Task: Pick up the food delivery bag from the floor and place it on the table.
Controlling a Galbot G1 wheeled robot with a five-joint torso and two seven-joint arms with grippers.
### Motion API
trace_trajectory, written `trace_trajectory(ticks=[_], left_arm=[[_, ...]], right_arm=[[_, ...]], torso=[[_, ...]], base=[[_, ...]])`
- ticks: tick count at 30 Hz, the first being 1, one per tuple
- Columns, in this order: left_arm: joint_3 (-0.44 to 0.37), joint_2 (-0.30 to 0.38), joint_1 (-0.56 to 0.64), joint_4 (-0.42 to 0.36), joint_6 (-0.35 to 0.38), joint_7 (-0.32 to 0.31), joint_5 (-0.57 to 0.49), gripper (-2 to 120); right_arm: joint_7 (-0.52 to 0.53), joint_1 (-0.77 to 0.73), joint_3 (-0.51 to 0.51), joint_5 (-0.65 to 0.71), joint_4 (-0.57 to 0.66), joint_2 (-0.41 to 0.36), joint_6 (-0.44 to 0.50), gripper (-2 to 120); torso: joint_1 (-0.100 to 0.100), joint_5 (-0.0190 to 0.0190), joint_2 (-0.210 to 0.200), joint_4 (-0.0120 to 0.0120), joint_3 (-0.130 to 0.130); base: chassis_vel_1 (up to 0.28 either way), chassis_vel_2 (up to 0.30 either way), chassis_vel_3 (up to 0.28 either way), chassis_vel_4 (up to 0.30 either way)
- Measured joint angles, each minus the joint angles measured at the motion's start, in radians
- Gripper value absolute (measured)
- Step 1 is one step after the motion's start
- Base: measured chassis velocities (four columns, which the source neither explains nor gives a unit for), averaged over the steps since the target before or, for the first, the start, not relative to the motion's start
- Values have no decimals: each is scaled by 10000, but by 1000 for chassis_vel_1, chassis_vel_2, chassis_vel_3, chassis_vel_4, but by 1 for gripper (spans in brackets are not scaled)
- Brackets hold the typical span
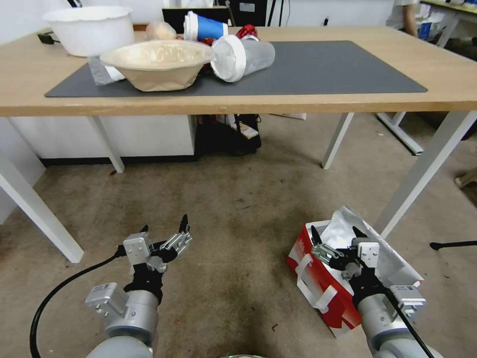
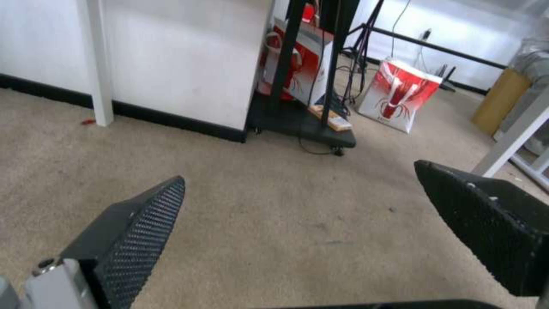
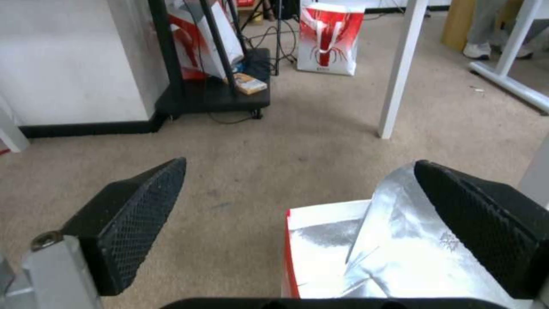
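Note:
The food delivery bag (image 1: 343,311) stands on the floor (image 1: 238,209) at the lower right, with red and white sides, white strap handles and its silver foil top open. My right gripper (image 1: 335,233) hovers open just over the bag's open top. In the right wrist view the foil lining (image 3: 389,249) lies beside one finger, with nothing held in the right gripper (image 3: 300,163). My left gripper (image 1: 165,224) is open and empty above bare carpet at the lower left, as the left wrist view of the left gripper (image 2: 300,171) confirms. The table (image 1: 348,99) with its dark grey mat (image 1: 323,69) spans the far side.
On the table's left half sit a white tub (image 1: 89,30), a paper bowl (image 1: 159,62) and a tipped plastic cup (image 1: 243,57). A white table leg (image 1: 422,169) stands just beyond the bag. A black cart (image 1: 228,134) sits under the table, and another red-and-white bag (image 3: 329,38) stands farther back.

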Motion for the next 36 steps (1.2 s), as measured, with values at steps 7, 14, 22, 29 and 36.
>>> trace_trajectory(ticks=[7,14,22,29,36], left_arm=[[-13,72,37,-5,-55,21,19,100],[-17,81,69,-15,-79,30,23,100],[-29,83,53,106,-436,251,92,100],[-76,175,59,184,-635,570,439,100],[-114,246,111,231,-932,641,1027,100]], right_arm=[[-3,-4,-1,19,12,-15,9,100],[-5,21,-18,16,10,8,9,100],[-29,19,76,82,-25,-80,9,100],[-328,125,430,436,-125,-551,388,100],[-901,349,1177,1204,-771,-1908,1324,100]], torso=[[-19,-1,-38,0,0],[-19,-1,-11,0,0],[-14,-1,18,0,0],[-11,0,35,0,0],[-7,1,49,0,-1]], base=[[0,0,0,0],[0,0,0,0],[0,0,0,0],[0,0,0,0],[0,0,0,0]])
